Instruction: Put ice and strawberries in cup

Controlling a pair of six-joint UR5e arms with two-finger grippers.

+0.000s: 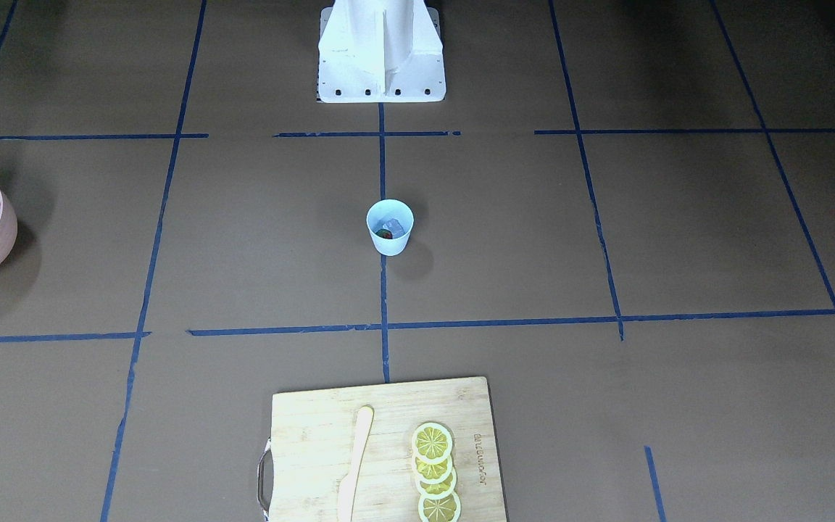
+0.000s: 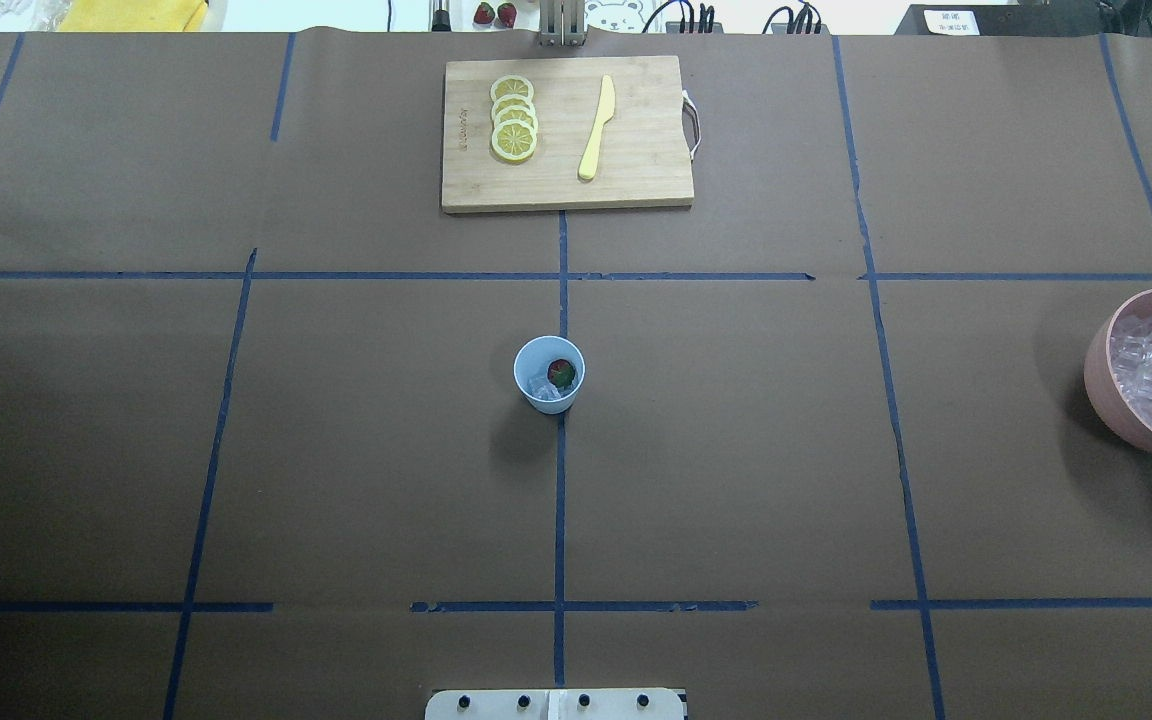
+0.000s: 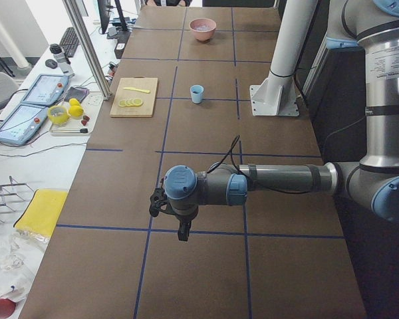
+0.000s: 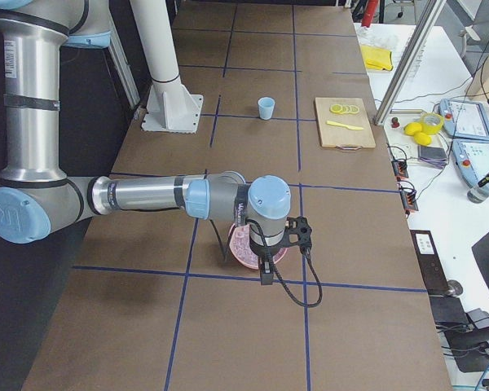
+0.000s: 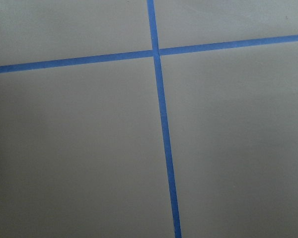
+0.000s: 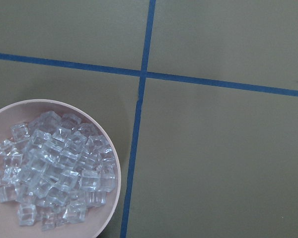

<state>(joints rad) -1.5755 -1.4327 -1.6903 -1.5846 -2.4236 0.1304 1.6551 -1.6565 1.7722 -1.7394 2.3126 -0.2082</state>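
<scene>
The pale blue cup stands upright at the table's middle, on a blue tape line. Inside it lie a red strawberry and clear ice cubes. It also shows in the front view. My left gripper hangs far from the cup over bare table at the table's left end; I cannot tell if it is open or shut. My right gripper hangs at the right end beside the pink bowl; I cannot tell its state. Neither wrist view shows fingers.
The pink bowl holds many ice cubes at the table's right end. A wooden cutting board at the far edge carries lemon slices and a pale knife. The robot's white base stands at the near edge.
</scene>
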